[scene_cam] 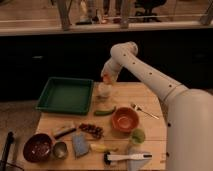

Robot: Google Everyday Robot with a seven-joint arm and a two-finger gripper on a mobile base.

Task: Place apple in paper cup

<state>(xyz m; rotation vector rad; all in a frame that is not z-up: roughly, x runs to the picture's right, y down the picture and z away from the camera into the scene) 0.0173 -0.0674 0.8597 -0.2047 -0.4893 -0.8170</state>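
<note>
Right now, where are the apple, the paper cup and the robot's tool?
apple (106, 79): camera view, its orange middle, held above the cup.
paper cup (104, 91): camera view, its pale side wall.
tool (107, 76): camera view, its tip, over the cup, gripping the apple.

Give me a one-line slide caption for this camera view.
Gripper holds the apple just above the paper cup beside the green tray.

White arm bent at raised elbow, pincer hanging below it, seemingly clasping apple
</note>
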